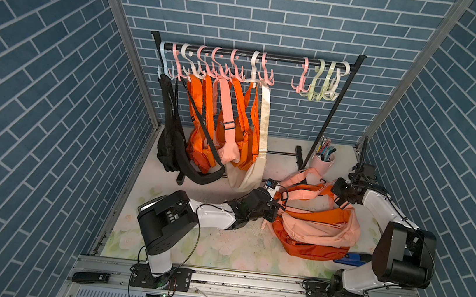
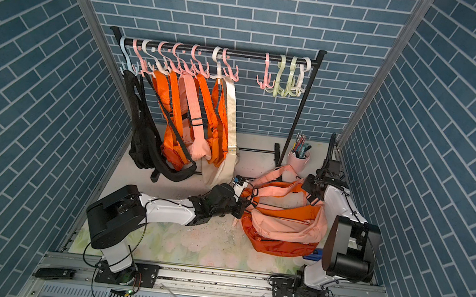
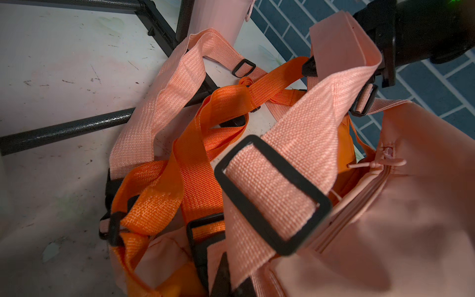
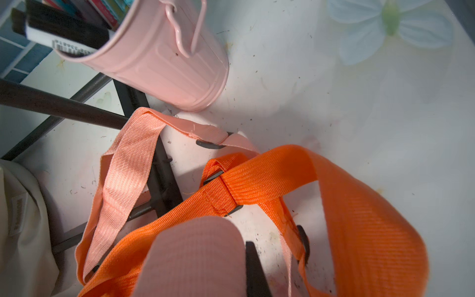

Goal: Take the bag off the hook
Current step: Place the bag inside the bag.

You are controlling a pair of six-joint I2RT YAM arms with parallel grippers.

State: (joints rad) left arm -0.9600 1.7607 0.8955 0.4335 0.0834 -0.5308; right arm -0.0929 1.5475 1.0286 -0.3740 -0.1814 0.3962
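— Where is the bag lying?

— The pink bag (image 1: 320, 227) is lying on the table (image 1: 219, 244), off the hooks. It is resting on top of an orange bag (image 1: 307, 250), near the pink bucket (image 1: 321, 165).

— What are your 2 pincers doing?

— My left gripper (image 1: 279, 204) is pinching the pink strap (image 3: 282, 144) just past its black slider (image 3: 272, 195). Its jaws are squeezing right together on the webbing. My right gripper (image 1: 340, 201) is clamping a folded stretch of that same strap, and its jaws are pressing just as tightly. Orange straps (image 3: 195, 164) are crossing underneath it.

— And what is hanging on the rail (image 1: 286, 59)?

— 4 empty hooks (image 1: 321, 79) are hanging at its right end. Black, orange, pink and cream hanging bags (image 1: 227, 123) are crowding the left end.
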